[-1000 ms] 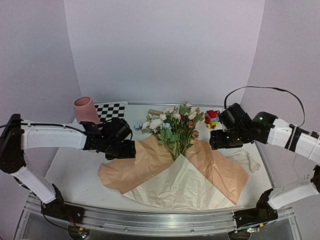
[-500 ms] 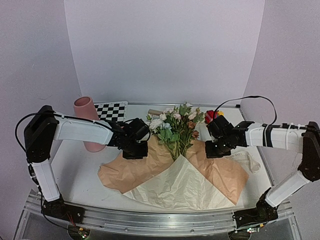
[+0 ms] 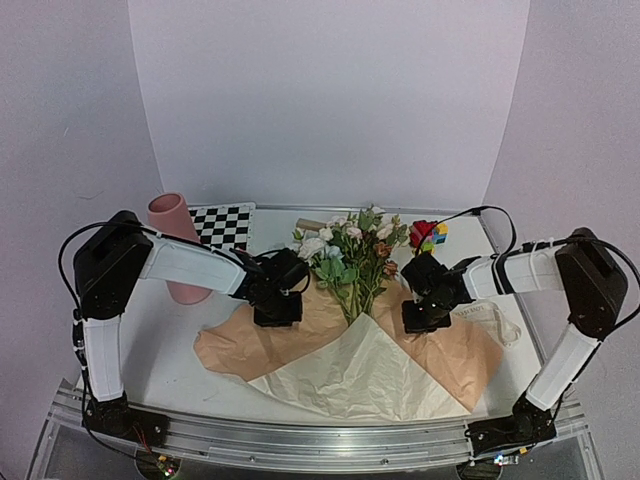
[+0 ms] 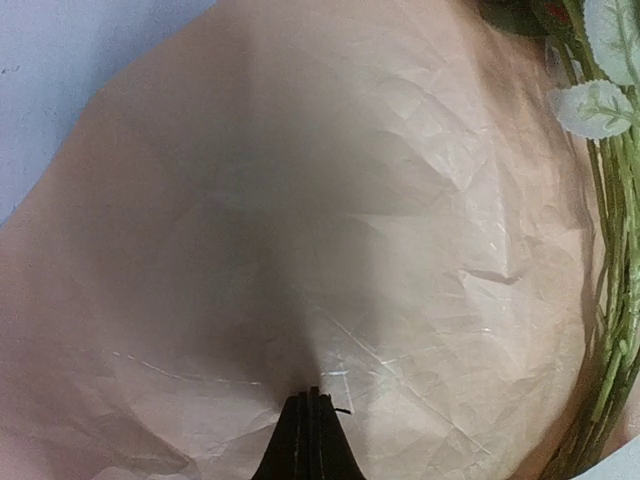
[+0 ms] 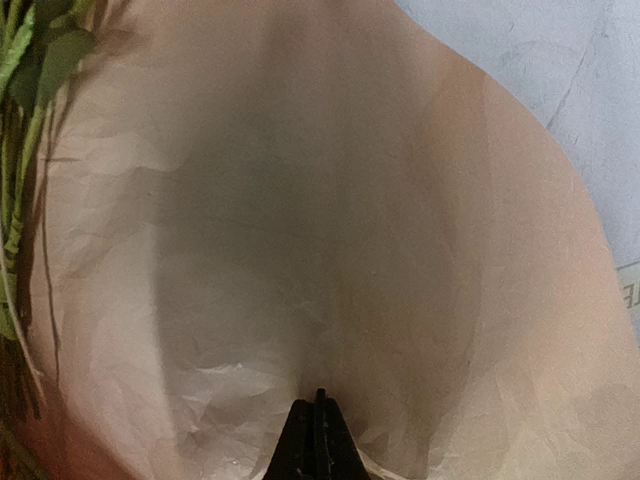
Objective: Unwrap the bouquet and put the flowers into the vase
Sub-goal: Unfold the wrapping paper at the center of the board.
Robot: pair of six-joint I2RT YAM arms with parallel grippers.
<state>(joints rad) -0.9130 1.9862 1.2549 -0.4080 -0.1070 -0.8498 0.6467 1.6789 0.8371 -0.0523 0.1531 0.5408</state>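
The bouquet lies mid-table, its beige-tan kraft paper (image 3: 350, 372) spread open below the flowers (image 3: 350, 250), whose white, peach and rust blooms point to the back. The pink vase (image 3: 172, 225) stands upright at the back left. My left gripper (image 3: 278, 312) is shut, its closed tips (image 4: 312, 394) resting on the paper's left flap (image 4: 300, 220), with green stems (image 4: 610, 330) to their right. My right gripper (image 3: 418, 318) is shut too, its tips (image 5: 320, 396) on the right flap (image 5: 330, 200), with stems (image 5: 15, 200) at the left edge. No paper shows between either pair of jaws.
A black-and-white checkerboard (image 3: 222, 222) lies behind the vase. A small colourful toy-brick block (image 3: 428, 238) sits right of the blooms. A clear printed sheet (image 3: 500, 322) lies on the white table beyond the right flap. A metal rail (image 3: 300, 440) runs along the near edge.
Both arms came down onto the paper flaps. Both grippers, open a second ago, have shut. The paper and flowers lie as before.
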